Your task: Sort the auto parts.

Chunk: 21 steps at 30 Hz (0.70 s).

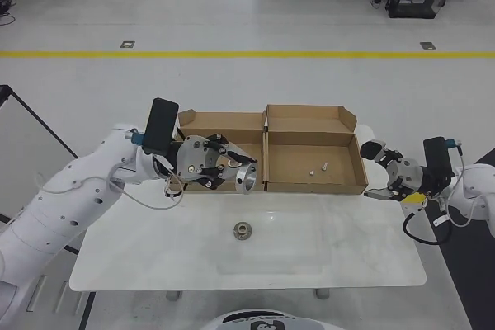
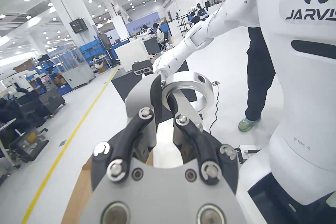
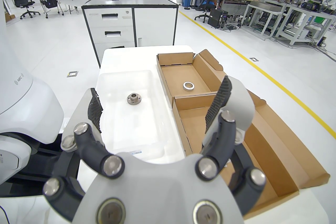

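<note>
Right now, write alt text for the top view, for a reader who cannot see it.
The left tool grips a silver ring above the near edge of the left cardboard box. The right tool hangs open past the right box, which holds a few small parts. A flanged metal hub lies on the white table in front.

The table (image 1: 124,256) is carrying a left box (image 1: 223,124) and a right box (image 1: 313,157) side by side at 12 o'clock; a flange (image 1: 242,230) is lying near centre.
</note>
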### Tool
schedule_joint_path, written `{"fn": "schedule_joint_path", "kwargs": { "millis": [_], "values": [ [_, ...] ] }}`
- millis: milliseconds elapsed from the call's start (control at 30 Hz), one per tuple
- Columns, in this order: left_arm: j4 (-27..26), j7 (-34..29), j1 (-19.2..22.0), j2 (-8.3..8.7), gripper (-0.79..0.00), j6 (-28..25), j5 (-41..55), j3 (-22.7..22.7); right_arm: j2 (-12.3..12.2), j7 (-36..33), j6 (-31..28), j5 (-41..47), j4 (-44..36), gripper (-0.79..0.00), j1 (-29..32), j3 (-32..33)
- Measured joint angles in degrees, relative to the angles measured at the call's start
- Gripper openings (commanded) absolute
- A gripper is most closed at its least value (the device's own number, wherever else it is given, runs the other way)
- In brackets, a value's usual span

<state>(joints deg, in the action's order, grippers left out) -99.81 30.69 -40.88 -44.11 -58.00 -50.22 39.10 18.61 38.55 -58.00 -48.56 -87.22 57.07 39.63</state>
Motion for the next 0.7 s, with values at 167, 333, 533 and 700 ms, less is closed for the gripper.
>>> {"fn": "schedule_joint_path", "kwargs": {
  "millis": [167,333,533,700],
  "values": [
    [0.0,0.0,0.0,0.00,-0.785,0.0,0.0,0.0,0.0,0.0,0.0,0.0,0.0,0.000,0.0,0.0],
    [-0.9,-0.5,-1.2,-0.20,-0.785,1.3,1.3,0.5,0.0,0.0,0.0,0.0,0.0,0.000,0.0,0.0],
    [-1.8,4.7,-4.4,-0.65,-0.785,0.0,6.0,3.3,0.0,0.0,0.0,0.0,0.0,0.000,0.0,0.0],
    [-3.4,10.6,-6.4,-1.04,-0.785,0.0,5.2,4.6,0.0,0.0,0.0,0.0,0.0,0.000,0.0,0.0]
  ]
}}
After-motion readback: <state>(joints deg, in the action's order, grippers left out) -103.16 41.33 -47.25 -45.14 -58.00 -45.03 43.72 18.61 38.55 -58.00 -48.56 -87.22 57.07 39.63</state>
